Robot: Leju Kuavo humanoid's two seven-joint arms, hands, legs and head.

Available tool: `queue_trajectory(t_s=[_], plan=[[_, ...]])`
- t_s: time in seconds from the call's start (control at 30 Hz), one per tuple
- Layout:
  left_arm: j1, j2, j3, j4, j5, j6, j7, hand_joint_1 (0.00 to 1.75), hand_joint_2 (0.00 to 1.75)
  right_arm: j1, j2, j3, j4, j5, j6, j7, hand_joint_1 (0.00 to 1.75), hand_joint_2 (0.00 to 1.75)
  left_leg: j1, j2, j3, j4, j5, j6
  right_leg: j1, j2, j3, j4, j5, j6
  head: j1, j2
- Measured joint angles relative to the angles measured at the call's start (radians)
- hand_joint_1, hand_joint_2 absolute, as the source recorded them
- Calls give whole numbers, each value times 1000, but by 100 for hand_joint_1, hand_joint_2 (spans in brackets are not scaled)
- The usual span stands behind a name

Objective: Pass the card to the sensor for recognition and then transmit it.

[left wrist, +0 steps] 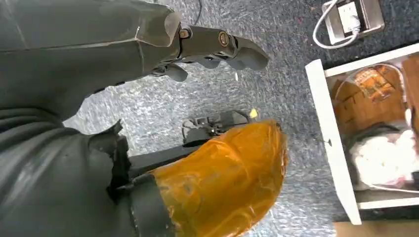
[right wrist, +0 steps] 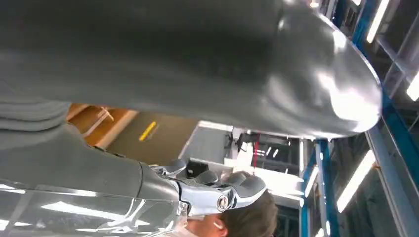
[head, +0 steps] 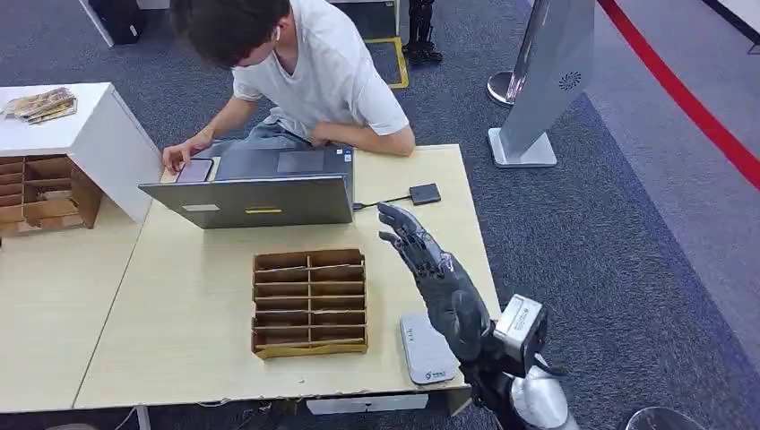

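Right robot hand [head: 436,273] hangs raised over the worktop [head: 179,296], fingers spread, holding nothing. Just beside the organizer [head: 310,302] lies the grey sensor [head: 425,348]. Beyond the organizer, a person [head: 305,72] sits at a laptop [head: 255,193]. Left robot hand [left wrist: 207,47] hangs over carpet, fingers apart, nothing held. Card: can't spot it.

A person [head: 305,72] in a white T-shirt leans over an open laptop [head: 255,193] at the far edge of the table [head: 179,313]. A brown cardboard divider tray [head: 310,303] sits mid-table — another [head: 40,193] lies on the left, beside a white cabinet [head: 99,134]. A grey stand [head: 547,81] rises from the carpet.
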Motion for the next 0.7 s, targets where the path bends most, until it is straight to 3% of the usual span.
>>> queue_trajectory(t_s=[0.1, 0.4, 0.57, 0.63, 0.7], plan=[[33, 8, 0, 0, 58, 3, -41, 0, 0, 38, -3, 21, -29, -11, -16, 1, 0, 0, 0, 0, 0, 0, -1, 0, 0, 0, 0, 0, 0, 0, 0, 0], [68, 22, -20, -6, 175, 39, -64, 0, 0, 56, -12, 66, -38, -43, -45, 5, 0, 0, 0, 1, 0, 0, -1, 0, 0, 1, -1, 0, -1, 0, 0, 0], [72, 24, -29, -15, 269, 79, -111, 0, 0, 56, -17, 78, -38, -53, -58, 4, 0, 0, 0, 1, 0, 0, -1, 0, 0, 1, 0, 0, 0, 0, 0, 0], [83, 28, -47, -19, 278, 108, -106, 0, 0, 64, -20, 80, -39, -24, -110, -2, 0, 0, 0, 0, 0, -1, -1, 0, 0, 0, 1, 0, -1, 0, 0, 0], [176, 56, -101, -98, 302, 170, -62, 0, 0, 108, -21, 64, -57, 15, -159, -13, 0, 0, 0, 2, 3, -1, -5, -2, 0, 3, 1, 0, -3, -1, 1, 0]])
